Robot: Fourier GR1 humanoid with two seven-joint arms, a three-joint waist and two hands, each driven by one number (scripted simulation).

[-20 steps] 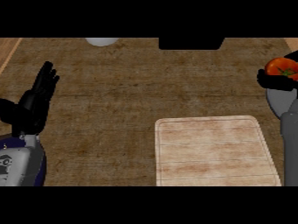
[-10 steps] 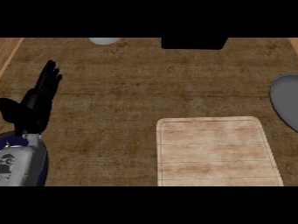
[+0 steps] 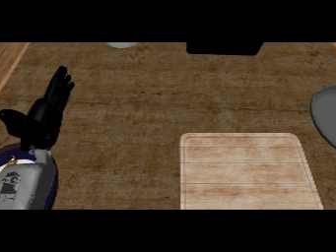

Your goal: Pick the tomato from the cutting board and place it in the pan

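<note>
one hand only shows, the left hand (image 3: 43,117), resting at the view's left side over the brown desk (image 3: 156,98) with its fingers straight and pointing up and the thumb out to the side, holding nothing. the right hand is nowhere in the view, so whether it is wide, narrow or carrying something cannot be told. the cutting board (image 3: 247,170) lies low and right of centre, and its top is bare: no tomato sits on it. the tomato itself cannot be found anywhere in the view. the grey pan (image 3: 334,118) is cut by the right edge, well apart from the left hand and just beyond the board's upper right corner; the part of it that shows holds nothing red, but most of it is out of sight. judged from this, the pick from the board looks done, while the placing cannot be confirmed: the tomato may be in the hidden part of the pan or with the unseen right hand.
</note>
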